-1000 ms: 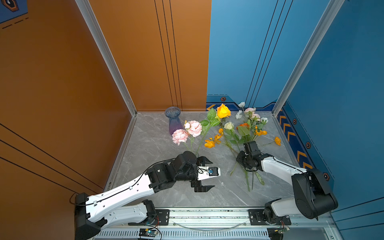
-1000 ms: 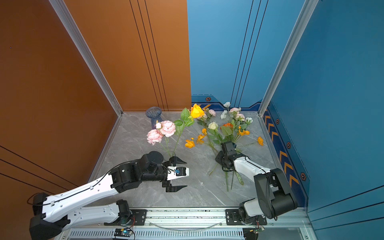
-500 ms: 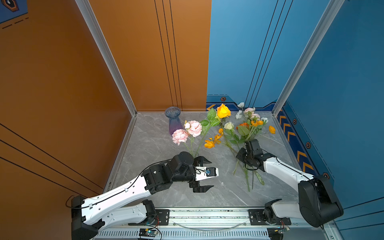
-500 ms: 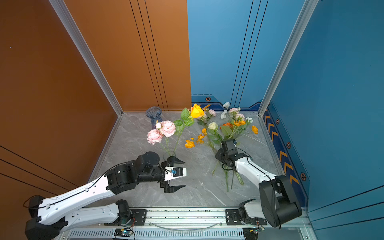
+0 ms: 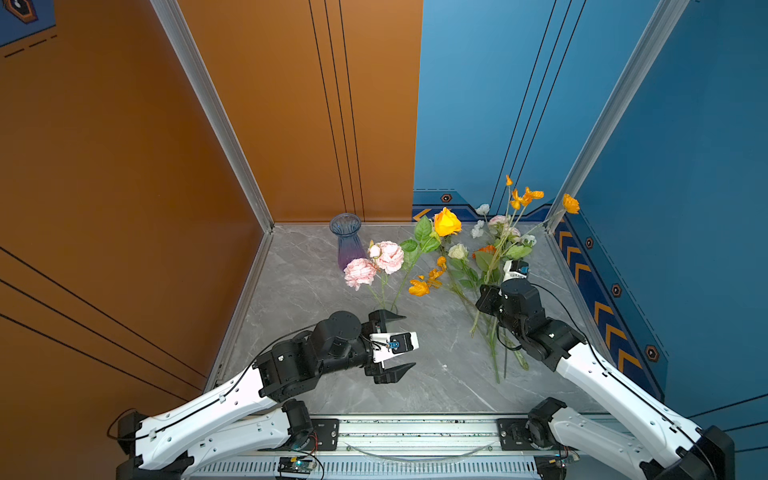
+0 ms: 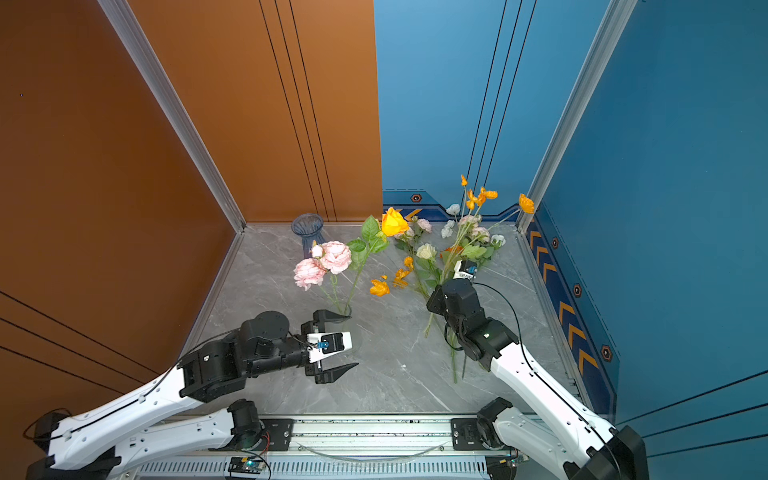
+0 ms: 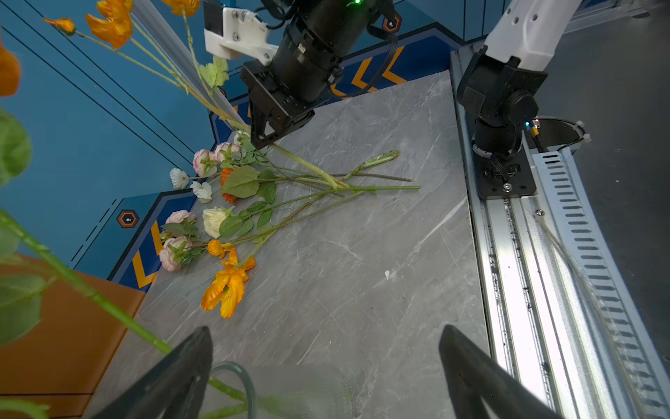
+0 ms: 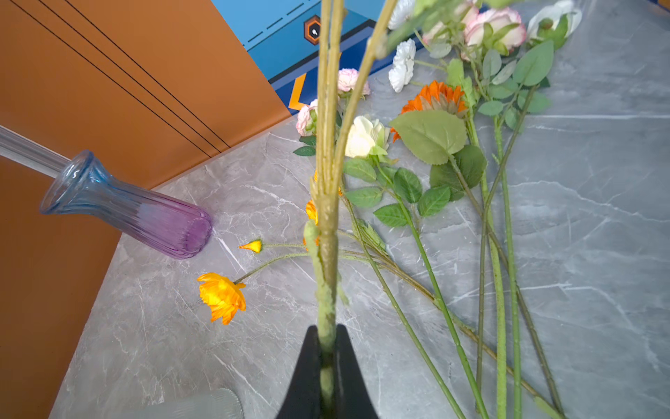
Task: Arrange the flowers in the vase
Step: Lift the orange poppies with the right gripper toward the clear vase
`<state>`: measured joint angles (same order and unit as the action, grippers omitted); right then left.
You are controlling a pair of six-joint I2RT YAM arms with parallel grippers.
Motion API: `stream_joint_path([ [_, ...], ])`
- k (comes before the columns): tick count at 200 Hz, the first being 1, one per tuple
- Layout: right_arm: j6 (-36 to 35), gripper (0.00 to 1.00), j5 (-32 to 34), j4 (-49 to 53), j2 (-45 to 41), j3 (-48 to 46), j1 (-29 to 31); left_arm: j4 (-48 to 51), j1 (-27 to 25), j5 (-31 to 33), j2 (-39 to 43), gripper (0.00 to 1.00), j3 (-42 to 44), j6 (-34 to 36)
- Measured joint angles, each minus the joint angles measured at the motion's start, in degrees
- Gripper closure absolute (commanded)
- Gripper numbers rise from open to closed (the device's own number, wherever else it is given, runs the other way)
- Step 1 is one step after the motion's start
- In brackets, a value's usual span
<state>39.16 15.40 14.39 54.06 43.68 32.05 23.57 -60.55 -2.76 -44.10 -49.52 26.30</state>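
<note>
The orange-flowered stem (image 8: 327, 254) is gripped by the closed right tool (image 8: 327, 330) above the counter (image 5: 436, 386). The left tool (image 5: 409, 340) is spread open near the front edge.

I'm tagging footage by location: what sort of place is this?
Probably a robotics test cell: orange and blue wall panels box in a grey marble-look tabletop, and two white-and-black arms mount on a metal rail.

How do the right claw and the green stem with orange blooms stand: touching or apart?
Touching. The right wrist view shows the right claw closed on the green stem, with no gap on either side.
</note>
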Motion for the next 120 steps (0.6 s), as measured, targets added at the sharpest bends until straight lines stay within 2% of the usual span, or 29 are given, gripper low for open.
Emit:
stream_joint_path([
  [52,-9.42,1.00,12.50,-4.02,-4.22,2.32,12.37,1.46,0.00,9.84,15.34,0.02,6.19,-6.54],
  [84,-19.39,1.00,19.52,-13.46,-4.96,3.08,20.46,2.97,0.00,14.38,20.50,0.02,6.56,-10.25],
  [120,-32.61,1.00,23.52,-28.37,-3.41,2.23,30.42,4.52,0.00,16.90,24.46,0.02,7.89,-12.98],
])
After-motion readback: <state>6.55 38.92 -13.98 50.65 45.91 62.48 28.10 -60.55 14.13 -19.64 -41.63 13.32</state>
